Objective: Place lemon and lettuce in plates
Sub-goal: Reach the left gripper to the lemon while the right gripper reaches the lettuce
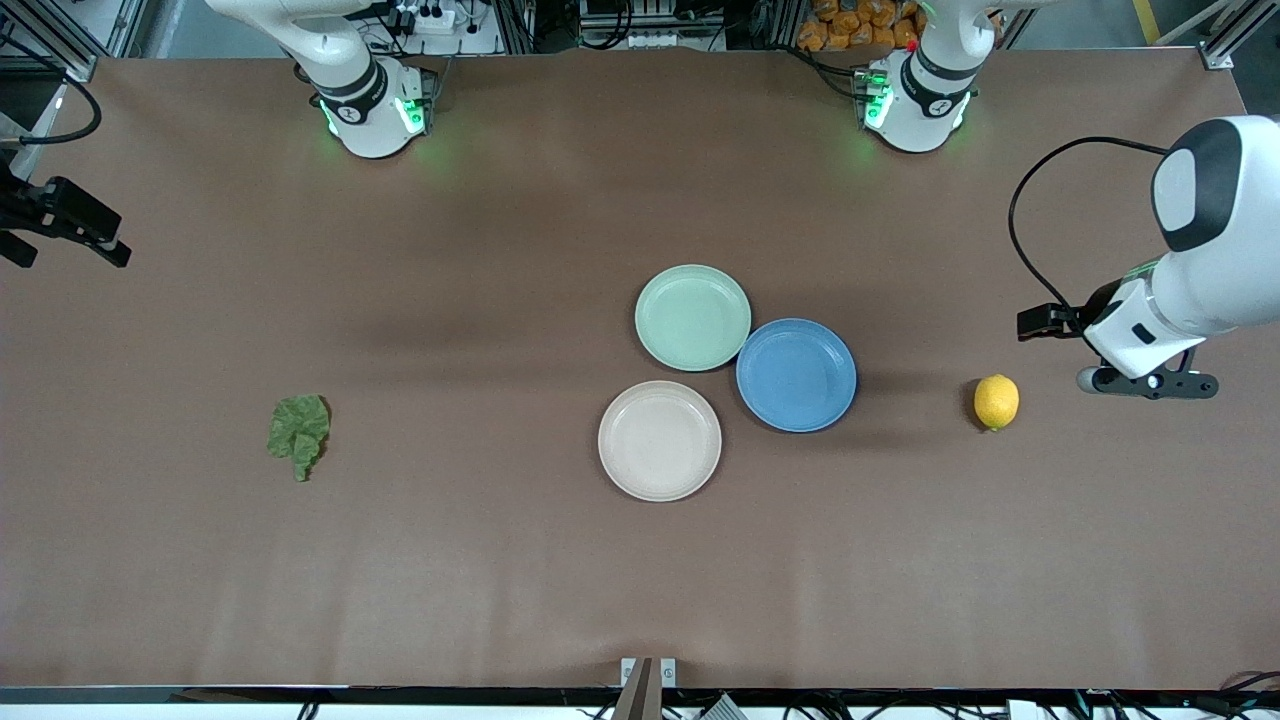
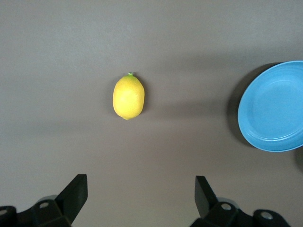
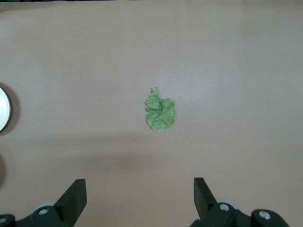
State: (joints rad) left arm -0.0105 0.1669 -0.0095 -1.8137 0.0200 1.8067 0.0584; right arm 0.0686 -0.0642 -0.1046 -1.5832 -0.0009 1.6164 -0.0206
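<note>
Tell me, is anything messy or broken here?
Nothing stands out. The lemon and lettuce lie whole on the table, and the mint plate, cream plate and blue plate sit flat, unbroken.

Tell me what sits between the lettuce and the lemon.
In the front view, the plates: cream plate, mint plate and blue plate lie between lettuce and lemon; otherwise bare table.

I work in a robotics lab — my two arm bases point(image 1: 375, 110) are bolted along one edge of a wide brown-covered table point(image 1: 500, 560), with aluminium framing point(image 1: 60, 40), power strips point(image 1: 430, 18) and loose cables point(image 1: 1030, 210) around it.
</note>
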